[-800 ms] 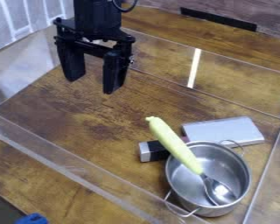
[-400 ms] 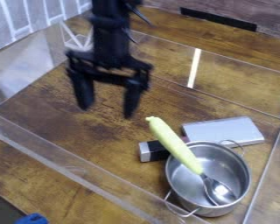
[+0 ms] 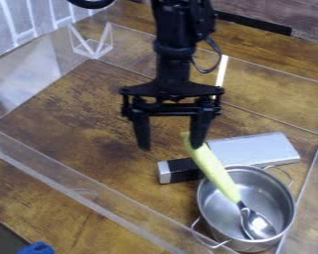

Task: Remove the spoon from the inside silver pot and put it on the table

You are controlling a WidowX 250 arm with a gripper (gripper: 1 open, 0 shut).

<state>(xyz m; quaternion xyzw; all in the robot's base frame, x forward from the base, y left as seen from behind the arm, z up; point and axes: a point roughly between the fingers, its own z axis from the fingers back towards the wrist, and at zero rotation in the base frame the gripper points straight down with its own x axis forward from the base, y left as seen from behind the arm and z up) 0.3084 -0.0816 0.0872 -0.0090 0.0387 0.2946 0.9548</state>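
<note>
The silver pot (image 3: 245, 208) stands at the lower right of the table (image 3: 82, 149). The spoon (image 3: 218, 177) leans in it, its pale yellow-green handle sticking out over the rim toward the upper left and its metal bowl resting on the pot's floor. My gripper (image 3: 173, 127) hangs pointing down just left of and above the handle's tip, open, with nothing between its fingers. Its finger on the picture's right stands close to the handle's upper end.
A flat silver-grey slab (image 3: 253, 150) lies behind the pot. A small black-and-silver block (image 3: 178, 170) sits beside the spoon handle. Clear acrylic walls (image 3: 69, 164) run around the tabletop. A blue object (image 3: 36, 248) shows at the bottom left.
The arm has swept from the upper left down and to the right, and the gripper now hangs beside the spoon handle. It has stayed open. The pot and spoon sit slightly shifted in the picture.
</note>
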